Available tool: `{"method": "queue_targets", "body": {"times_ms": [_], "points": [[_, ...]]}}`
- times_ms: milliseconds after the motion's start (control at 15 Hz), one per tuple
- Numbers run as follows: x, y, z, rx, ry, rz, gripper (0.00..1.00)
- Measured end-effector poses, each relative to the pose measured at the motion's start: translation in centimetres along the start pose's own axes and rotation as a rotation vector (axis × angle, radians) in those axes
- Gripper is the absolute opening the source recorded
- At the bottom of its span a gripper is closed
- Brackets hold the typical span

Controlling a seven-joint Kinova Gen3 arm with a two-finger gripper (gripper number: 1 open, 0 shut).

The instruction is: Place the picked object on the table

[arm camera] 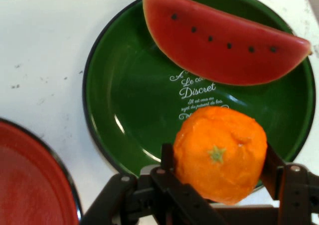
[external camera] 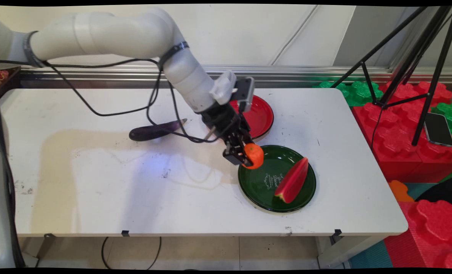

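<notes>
My black gripper (external camera: 249, 156) is shut on an orange (external camera: 254, 155), holding it just above the far-left rim of a green plate (external camera: 260, 182). In the hand view the orange (arm camera: 220, 154) sits clamped between the two fingers (arm camera: 167, 160), with the green plate (arm camera: 134, 110) below it. A watermelon slice (external camera: 292, 180) lies on the right half of that plate, and it shows in the hand view as a watermelon slice (arm camera: 224, 45) across the plate's far side.
A red plate (external camera: 262, 116) lies behind the green one, partly hidden by the hand; its rim (arm camera: 30, 180) shows in the hand view. A purple eggplant (external camera: 153, 131) lies left of the gripper under the cables. Tripod legs (external camera: 401, 76) and foam blocks (external camera: 401, 125) stand off the table's right.
</notes>
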Motion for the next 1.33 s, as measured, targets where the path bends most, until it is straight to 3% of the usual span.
{"method": "queue_targets", "body": {"times_ms": [600, 1000, 1333], "points": [[-3.2, 0.9, -7.2, 0.024, 0.007, -0.068, 0.00], [-7.7, 1.3, -10.7, 0.056, -0.066, -0.135, 0.00], [-11.4, 1.1, -10.8, 0.090, -0.118, -0.225, 0.00]]}}
